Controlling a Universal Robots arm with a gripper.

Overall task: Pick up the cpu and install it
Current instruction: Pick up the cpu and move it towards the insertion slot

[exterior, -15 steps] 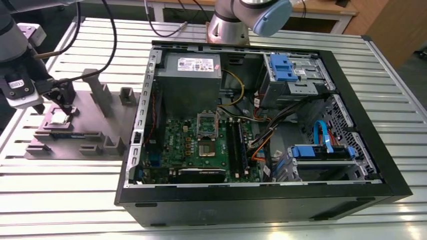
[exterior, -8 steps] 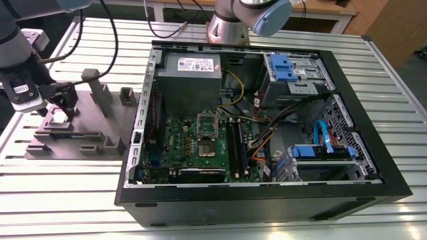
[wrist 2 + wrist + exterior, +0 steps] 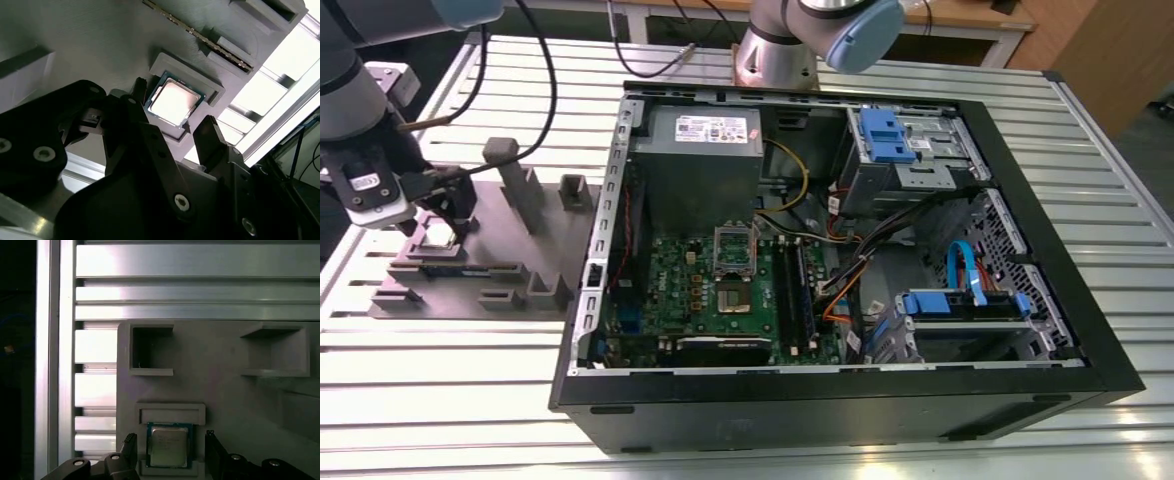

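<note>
The cpu point(image 3: 173, 101), a small square chip with a silvery top, lies flat in a shallow pocket of the grey holder block point(image 3: 225, 400), at the exterior view's left. My gripper point(image 3: 170, 442) is right over it and open, one dark finger point(image 3: 139, 92) on each side of the chip, with small gaps between pads and chip edges. In the exterior view the gripper point(image 3: 443, 222) hangs low on the block, over the cpu point(image 3: 436, 233). The motherboard's socket point(image 3: 731, 285) sits in the open computer case point(image 3: 1067, 300), its silver frame lifted.
The grey block point(image 3: 507, 270) carries upright posts and other pockets close to my fingers. It rests on a slatted metal table point(image 3: 440, 350). Inside the case are memory sticks point(image 3: 795, 290), cables, a power supply point(image 3: 700, 150) and blue drive brackets. A second arm's base point(image 3: 781, 50) stands behind the case.
</note>
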